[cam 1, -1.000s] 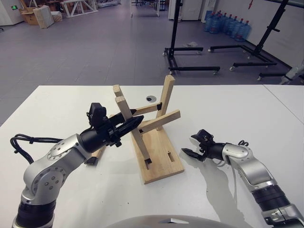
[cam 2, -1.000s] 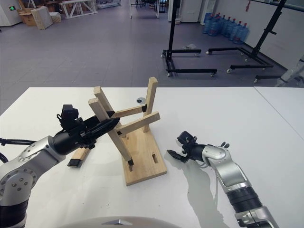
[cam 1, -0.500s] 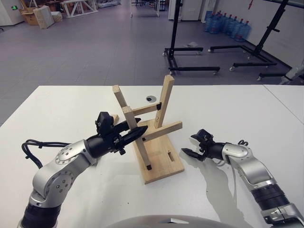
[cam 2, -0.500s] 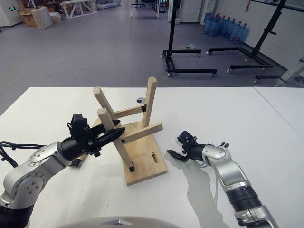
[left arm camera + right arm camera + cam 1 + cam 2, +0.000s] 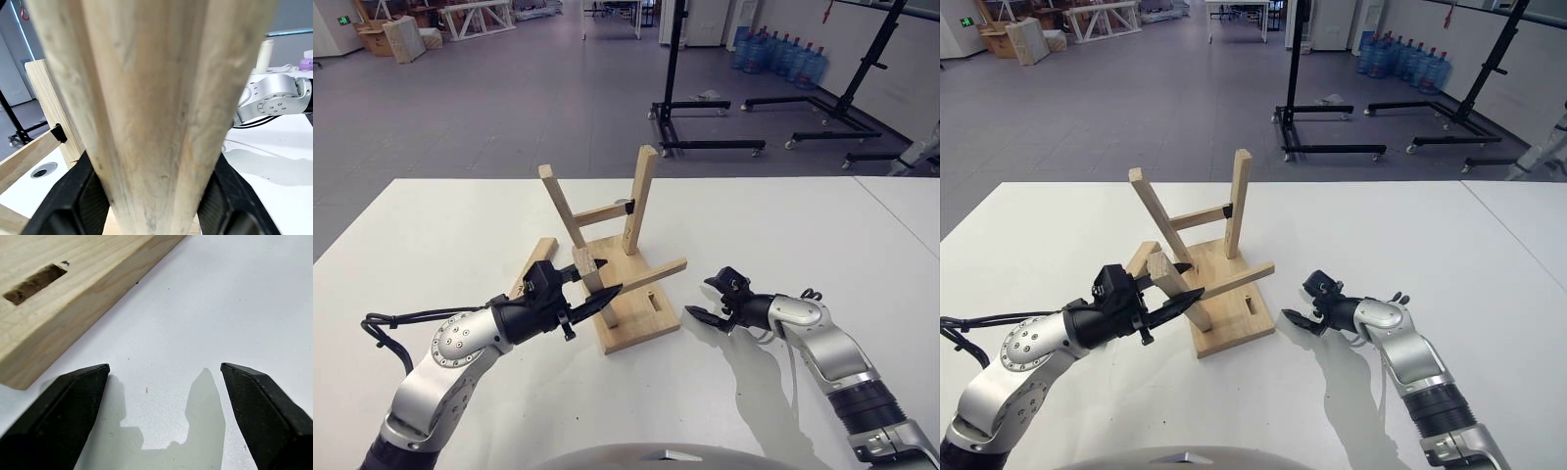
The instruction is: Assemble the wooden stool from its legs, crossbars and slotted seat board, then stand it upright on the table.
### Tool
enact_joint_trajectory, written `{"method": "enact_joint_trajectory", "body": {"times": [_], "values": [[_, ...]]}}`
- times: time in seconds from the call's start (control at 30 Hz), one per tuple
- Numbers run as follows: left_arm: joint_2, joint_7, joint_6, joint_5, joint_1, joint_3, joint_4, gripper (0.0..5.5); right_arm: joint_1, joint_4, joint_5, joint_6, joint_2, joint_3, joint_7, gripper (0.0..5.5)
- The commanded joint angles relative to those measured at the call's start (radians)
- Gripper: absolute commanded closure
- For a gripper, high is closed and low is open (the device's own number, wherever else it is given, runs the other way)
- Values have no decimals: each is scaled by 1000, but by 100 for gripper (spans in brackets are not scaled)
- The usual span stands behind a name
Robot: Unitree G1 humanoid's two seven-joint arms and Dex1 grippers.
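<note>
- The left gripper point(image 5: 597, 294) was clamped around a wooden leg point(image 5: 588, 270), whose crossbar point(image 5: 651, 276) slanted out over the board.
- The slotted seat board point(image 5: 631, 328) lay flat at mid-table, with one leg pair point(image 5: 640, 196) standing in it.
- The right gripper point(image 5: 699, 298) sat just beside the board's right edge, fingers spread wide and holding nothing.

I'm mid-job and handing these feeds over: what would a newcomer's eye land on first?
First, the seat board lying flat in the middle of the table, with two legs sticking up from its far end, joined by a crossbar. Next, the left gripper, jaws shut on a third leg over the board's near end. The right gripper sits low just right of the board, jaws open.
</note>
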Motion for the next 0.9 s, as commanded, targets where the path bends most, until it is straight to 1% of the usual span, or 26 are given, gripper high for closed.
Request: {"method": "enact_joint_trajectory", "body": {"times": [0.03, 0.23, 0.27, 0.3, 0.4, 0.53, 0.6, 0.67, 0.7, 0.77, 0.83, 0.9], "values": [[33, 7, 1, 142, 32, -40, 121, 337, 3, -13, -8, 1, 7, 8, 6, 130], [45, -4, -24, 178, 13, -77, 164, 337, 12, -23, -6, 9, 18, 8, 0, 130], [47, -7, -19, 178, 12, -83, 168, 302, 12, -23, -6, 10, 20, 9, 0, 130], [48, -6, -17, 180, 12, -87, 171, 293, 12, -24, -6, 12, 21, 9, -1, 130], [39, -14, -8, 204, 12, -93, 184, 237, 13, -25, -6, 14, 24, 9, -3, 130], [26, -18, -12, 225, 11, -95, 196, 187, 11, -18, -8, 14, 26, 8, -4, 130], [25, -23, -13, 222, 11, -83, 199, 150, 9, -17, -8, 16, 26, 7, -5, 130], [33, -32, -2, 199, 10, -41, 191, 118, 3, -12, -7, 17, 21, 2, -2, 130], [43, -39, 10, 182, 10, -12, 180, 118, 1, -9, -8, 15, 18, 0, 0, 130], [69, -41, 67, 117, -9, 83, 142, 118, -3, 2, -7, 9, 12, -10, 0, 130], [88, 2, 151, 52, -47, 202, 95, 118, -6, 13, -5, 4, 11, -22, -4, 130], [104, 81, 244, 67, -74, 272, 86, 118, -7, 22, -2, 1, 12, -38, -8, 130]]}}
